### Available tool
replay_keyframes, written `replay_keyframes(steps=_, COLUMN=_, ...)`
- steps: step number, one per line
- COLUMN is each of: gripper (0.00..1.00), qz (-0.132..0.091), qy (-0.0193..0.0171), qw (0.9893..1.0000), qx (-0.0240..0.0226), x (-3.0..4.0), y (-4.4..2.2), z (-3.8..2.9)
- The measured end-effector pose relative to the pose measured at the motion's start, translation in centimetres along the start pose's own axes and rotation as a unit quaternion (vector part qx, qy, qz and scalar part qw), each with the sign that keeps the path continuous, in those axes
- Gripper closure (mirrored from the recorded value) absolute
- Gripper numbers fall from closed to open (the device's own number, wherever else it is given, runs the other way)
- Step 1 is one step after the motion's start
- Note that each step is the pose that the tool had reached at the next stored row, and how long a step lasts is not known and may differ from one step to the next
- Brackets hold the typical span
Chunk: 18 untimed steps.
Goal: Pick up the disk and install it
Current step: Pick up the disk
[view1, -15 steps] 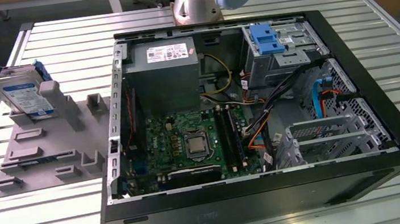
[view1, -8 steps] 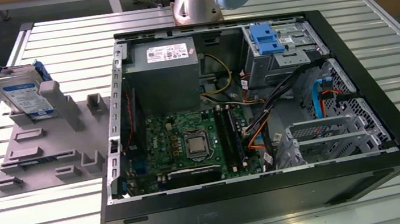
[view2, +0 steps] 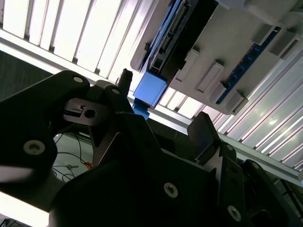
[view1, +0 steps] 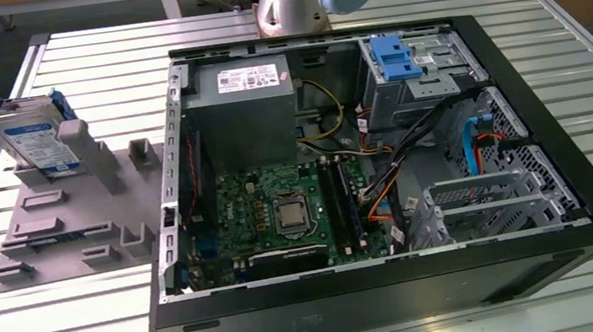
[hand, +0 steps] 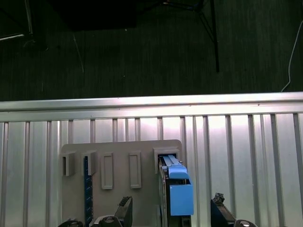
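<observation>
1. Ribbed silver metal table [view1: 56,331] carries everything.
2. Open black computer tower case [view1: 403,297] lies on its side; green motherboard [view1: 239,198] exposed.
3. Flat grey plastic holder plate [view1: 88,219] rests on the table just beside the case, at the exterior view's left.
4. The disk [view1: 33,143], a silver-metal hard drive with blue side rails, stands on edge in that plate, outside the case.
5. Black 2-fingered gripper [hand: 171,205] is spread wide, grasping nothing; in the first wrist view its fingertips [hand: 124,206] flank the disk's blue rail, apart from it.
</observation>
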State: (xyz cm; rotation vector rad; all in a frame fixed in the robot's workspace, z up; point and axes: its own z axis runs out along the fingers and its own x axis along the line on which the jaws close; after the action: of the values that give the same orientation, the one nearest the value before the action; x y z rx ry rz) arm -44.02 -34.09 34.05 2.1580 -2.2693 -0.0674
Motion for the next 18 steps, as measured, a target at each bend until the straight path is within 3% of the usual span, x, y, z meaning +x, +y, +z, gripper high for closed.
replay_keyframes(steps=8, gripper=0.26, qz=0.0, qy=0.0002, qw=1.0, qx=0.0005, x=0.0, y=0.01, z=0.02)
replay_keyframes(steps=12, gripper=0.26, qz=0.0, qy=0.001, qw=1.0, qx=0.0085, x=0.02, y=0.21, z=0.14)
replay_keyframes(steps=18, gripper=0.26, qz=-0.001, qy=0.0011, qw=0.9999, qx=0.0123, x=0.03, y=0.32, z=0.76)
